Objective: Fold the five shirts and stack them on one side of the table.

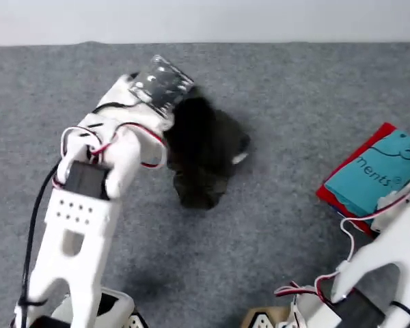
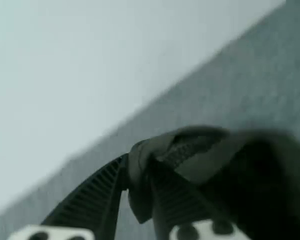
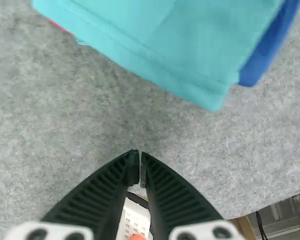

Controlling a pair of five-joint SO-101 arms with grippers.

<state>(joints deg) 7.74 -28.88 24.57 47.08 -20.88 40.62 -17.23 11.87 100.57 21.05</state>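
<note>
A black shirt (image 1: 203, 154) hangs crumpled over the middle of the grey table (image 1: 280, 102), lifted at one end. My left gripper (image 2: 139, 180) is shut on a bunched fold of the black shirt (image 2: 200, 155), held up off the table. At the right edge lies a stack of folded shirts (image 1: 372, 174), teal on top, with blue and red beneath. My right gripper (image 3: 137, 162) is shut with nothing in it, just short of the teal shirt (image 3: 180, 45); a blue shirt (image 3: 270, 55) shows under it.
A pale wall (image 1: 205, 20) runs along the table's far edge. The table's near edge (image 3: 270, 217) shows close beside my right gripper, with floor and cables beyond. Bare grey felt lies between the black shirt and the stack.
</note>
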